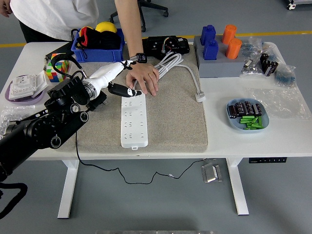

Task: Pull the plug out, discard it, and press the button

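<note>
While the white power strip (133, 119) lies flat on the grey mat (170, 117), you can see its long axis running from the bench's near edge toward the far side, with the button end at the far end, just by the person's hand (144, 78). That hand rests on the mat by the far end of the strip, beside the coil of white cable (168, 63) that leaves it.

Your left hand (114, 78) hovers over the strip's far left corner. Its fingers (127, 91) are loosely spread: one dark fingertip reaches over the strip's far end, close to the person's fingers, and a white finger points toward the person's wrist. You cannot tell from this view whether the fingertip touches the strip. The fingers hold nothing.

The black plug (97, 102) lies on the mat left of the strip, partly hidden under your forearm, and well behind the fingertips. Its thin black cord (122, 175) drops over the bench's near edge and hangs in a loop below. Which way the plug's prongs face is hidden.

Your left arm (44, 129) comes in from the lower left, angled up and to the right across the mat's left edge, wrist roughly level and the hand stretched forward. The right arm is out of the picture.

A colour cube (57, 66) and a blue bin (97, 51) stand beyond your arm on the bench (253, 146).
</note>
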Controlling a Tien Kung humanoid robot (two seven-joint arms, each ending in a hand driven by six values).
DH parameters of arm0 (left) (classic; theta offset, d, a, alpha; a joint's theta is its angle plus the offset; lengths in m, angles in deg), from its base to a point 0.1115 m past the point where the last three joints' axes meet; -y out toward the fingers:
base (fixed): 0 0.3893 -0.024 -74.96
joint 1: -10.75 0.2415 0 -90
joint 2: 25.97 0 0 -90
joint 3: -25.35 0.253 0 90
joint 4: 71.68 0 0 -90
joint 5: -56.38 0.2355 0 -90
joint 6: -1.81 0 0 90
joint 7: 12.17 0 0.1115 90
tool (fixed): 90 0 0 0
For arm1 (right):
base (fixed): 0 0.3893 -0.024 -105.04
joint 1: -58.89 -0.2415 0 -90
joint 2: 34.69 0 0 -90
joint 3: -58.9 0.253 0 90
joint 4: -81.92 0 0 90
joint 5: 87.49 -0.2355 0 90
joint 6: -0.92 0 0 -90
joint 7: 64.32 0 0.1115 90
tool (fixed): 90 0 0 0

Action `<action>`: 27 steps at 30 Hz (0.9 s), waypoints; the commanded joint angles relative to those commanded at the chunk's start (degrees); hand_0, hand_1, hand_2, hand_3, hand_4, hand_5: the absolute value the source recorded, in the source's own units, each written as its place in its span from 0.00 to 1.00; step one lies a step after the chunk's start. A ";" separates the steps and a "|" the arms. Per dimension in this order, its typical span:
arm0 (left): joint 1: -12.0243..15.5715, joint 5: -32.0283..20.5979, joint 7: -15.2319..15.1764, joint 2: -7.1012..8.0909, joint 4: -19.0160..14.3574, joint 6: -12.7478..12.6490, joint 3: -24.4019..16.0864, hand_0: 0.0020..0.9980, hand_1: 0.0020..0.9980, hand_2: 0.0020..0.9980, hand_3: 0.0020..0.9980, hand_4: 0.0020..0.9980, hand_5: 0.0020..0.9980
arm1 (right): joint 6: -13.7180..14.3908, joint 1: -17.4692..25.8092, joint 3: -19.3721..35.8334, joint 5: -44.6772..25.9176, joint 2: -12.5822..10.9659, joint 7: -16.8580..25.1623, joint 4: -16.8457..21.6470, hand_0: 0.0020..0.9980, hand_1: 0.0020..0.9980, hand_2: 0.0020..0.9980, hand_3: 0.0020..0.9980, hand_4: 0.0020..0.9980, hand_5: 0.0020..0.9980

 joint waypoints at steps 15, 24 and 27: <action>-4.52 -10.72 10.27 -2.78 7.46 6.47 6.99 0.07 0.01 0.12 0.73 0.00 0.00 | -0.03 -0.20 -0.90 -0.20 -0.42 -0.01 -0.09 0.77 0.73 0.72 0.71 0.89 0.66; -4.55 -11.21 10.16 -3.41 8.12 5.68 7.60 0.07 0.01 0.12 0.74 0.00 0.00 | -0.02 -0.16 -1.19 -0.28 -0.39 -0.02 -0.07 0.77 0.73 0.72 0.71 0.89 0.66; -4.64 -11.10 10.00 -3.61 8.65 5.26 7.62 0.08 0.01 0.12 0.75 0.00 0.00 | -0.01 -0.22 -1.23 -0.32 -0.39 -0.01 -0.02 0.77 0.73 0.72 0.71 0.89 0.66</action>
